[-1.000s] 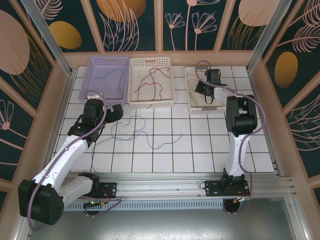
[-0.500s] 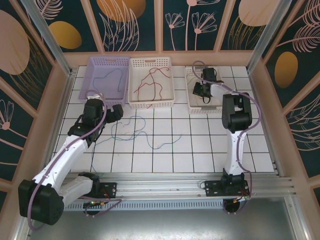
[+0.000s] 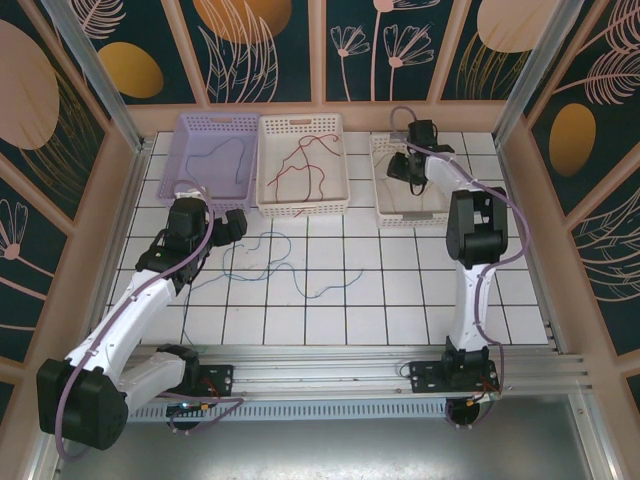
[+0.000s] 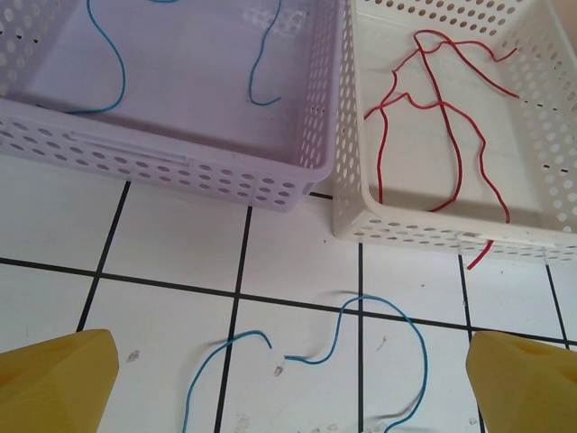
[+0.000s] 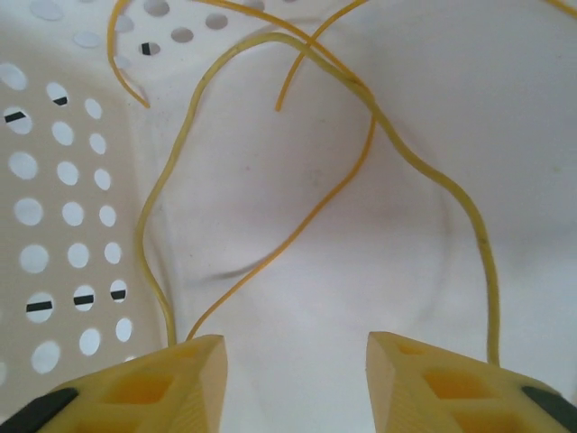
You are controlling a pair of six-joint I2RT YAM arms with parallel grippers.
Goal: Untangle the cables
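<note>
My left gripper [image 4: 288, 390] sat spread wide and empty over the tiles. There a blue cable [image 4: 370, 297] snaked roughly left to right, just short of the lilac basket [image 4: 270, 189] and the white basket [image 4: 406, 236] holding red cables [image 4: 442, 135]. My right gripper [image 5: 296, 379] had stayed in the right-hand basket [image 5: 54, 225]. It was parted and gripping nothing, above yellow cables [image 5: 365, 90] running mostly away from it.

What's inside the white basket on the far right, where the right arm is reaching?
Thin yellow cables lie looped and crossing on its floor, before the open right claw. From above, the arm covers part of the basket, so anything beneath is hidden.
</note>
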